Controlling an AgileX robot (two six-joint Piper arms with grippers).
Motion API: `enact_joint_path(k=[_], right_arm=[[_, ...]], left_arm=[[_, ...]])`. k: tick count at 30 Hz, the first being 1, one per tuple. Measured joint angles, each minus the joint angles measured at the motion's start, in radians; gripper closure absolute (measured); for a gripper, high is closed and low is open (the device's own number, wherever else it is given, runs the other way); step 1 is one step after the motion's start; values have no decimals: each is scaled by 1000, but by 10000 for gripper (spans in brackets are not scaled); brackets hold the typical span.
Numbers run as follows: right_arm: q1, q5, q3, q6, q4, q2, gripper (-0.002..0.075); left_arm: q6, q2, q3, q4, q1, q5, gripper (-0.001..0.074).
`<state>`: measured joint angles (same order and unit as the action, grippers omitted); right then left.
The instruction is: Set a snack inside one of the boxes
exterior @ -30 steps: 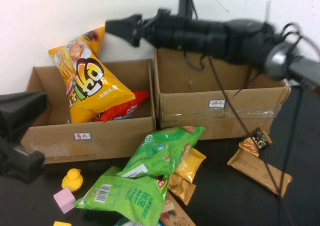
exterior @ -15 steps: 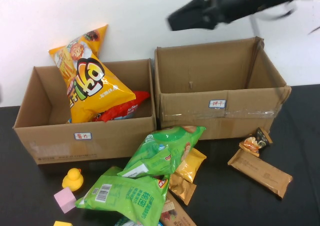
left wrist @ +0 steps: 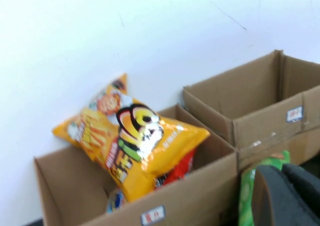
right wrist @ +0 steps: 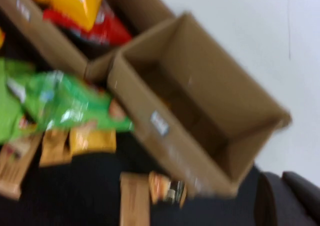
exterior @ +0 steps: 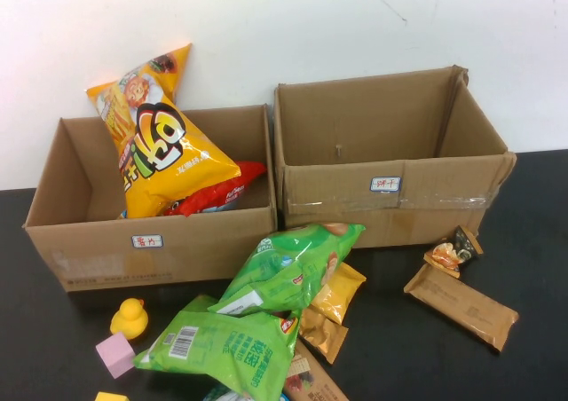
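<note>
Neither arm shows in the high view, so the whole table is open from above. The left gripper [left wrist: 285,196] only shows as a dark padded bit at the corner of its own wrist camera, and the right gripper [right wrist: 290,198] is the same story in its view. Both are closed.

Out ahead of the left gripper sits the left box [exterior: 160,241], with the big yellow chip bag [exterior: 155,144] leaning upright in it and poking well above the rim, and a red bag [exterior: 217,197] tucked under it. The part of that box away from the bags looks bare. The right box [exterior: 390,192] stands just beside it, their side walls nearly touching, and its flaps stand up at the far corner. Looking down from the right gripper's camera, that box is open with plenty of room inside; the blur hides whatever lies on its floor.

In front of the boxes the snacks are piled up: a green bag [exterior: 288,272] leaning against the box fronts, a second green bag [exterior: 222,348] lower down, small yellow packets [exterior: 333,299] beside them. A brown flat packet [exterior: 461,305] and a little dark snack pack [exterior: 453,252] lie apart on the black table [exterior: 532,241], with bare surface around them. A yellow duck [exterior: 130,318] and pink cube [exterior: 114,355] sit near the left box's front edge.
</note>
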<state>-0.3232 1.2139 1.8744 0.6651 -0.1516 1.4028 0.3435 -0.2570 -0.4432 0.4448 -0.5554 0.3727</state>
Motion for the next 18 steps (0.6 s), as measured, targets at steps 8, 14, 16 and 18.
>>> enact_joint_path(k=[8, 14, 16, 18], right_arm=[[0, -102, -534, -71, 36, -368, 716], [0, -332, -1019, -109, 17, -668, 716], [0, -394, -1162, -111, 7, -760, 716], [0, -451, -1293, -116, 1, -857, 716]], left_arm=[[73, 68, 116, 2, 0, -13, 736], [75, 68, 132, -7, 0, 42, 736], [75, 68, 132, -38, 0, 67, 736], [75, 68, 132, -72, 0, 92, 736]])
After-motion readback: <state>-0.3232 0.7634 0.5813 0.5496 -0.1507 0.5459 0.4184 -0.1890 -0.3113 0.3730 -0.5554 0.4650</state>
